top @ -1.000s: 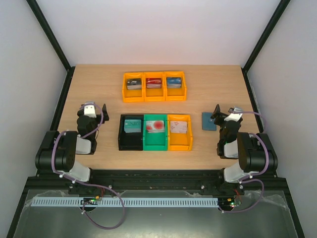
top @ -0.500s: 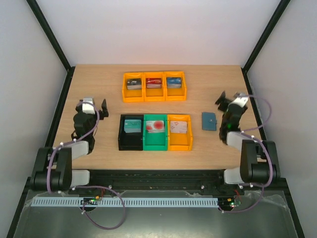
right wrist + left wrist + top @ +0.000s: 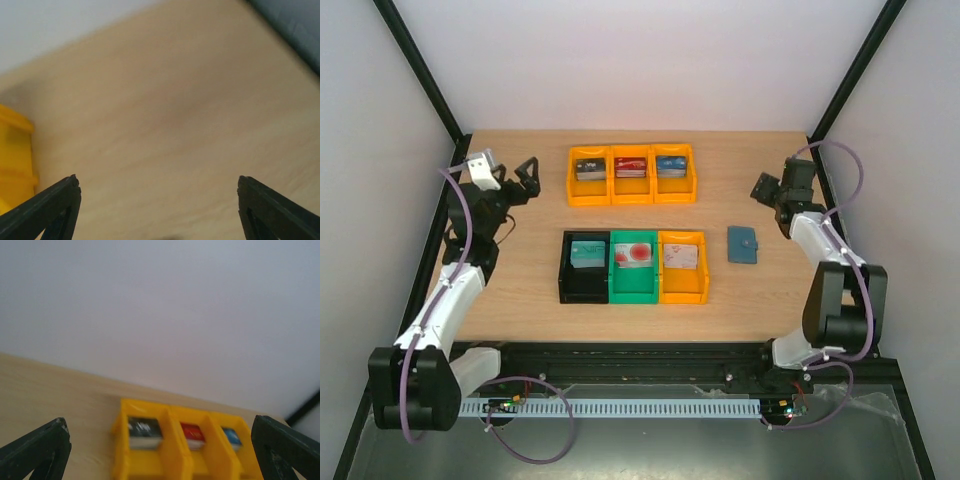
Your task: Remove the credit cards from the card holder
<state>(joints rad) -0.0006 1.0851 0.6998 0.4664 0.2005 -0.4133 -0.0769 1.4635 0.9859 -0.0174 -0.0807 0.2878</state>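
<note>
1. Evidently nothing on the table has been disturbed over the last second. The far row of orange bins and the near row of bins are found where they were.
2. Both arms have been unfolded from beside their bases and stretched up and away across the table. This is the one real change.
3. The left gripper has been carried to the left end of the far row. Its fingers are spread wide with nothing between them.
4. The right gripper has been lifted from just beside the card holder to a spot beyond it, near the far right corner. Its fingers are likewise spread wide and empty.
5. The card holder lies flat and closed, just right of the near row, untouched. None of the credit cards can be seen at it.
6. The task is judged as not yet begun. The holder must still be approached, pinned and opened.
</note>
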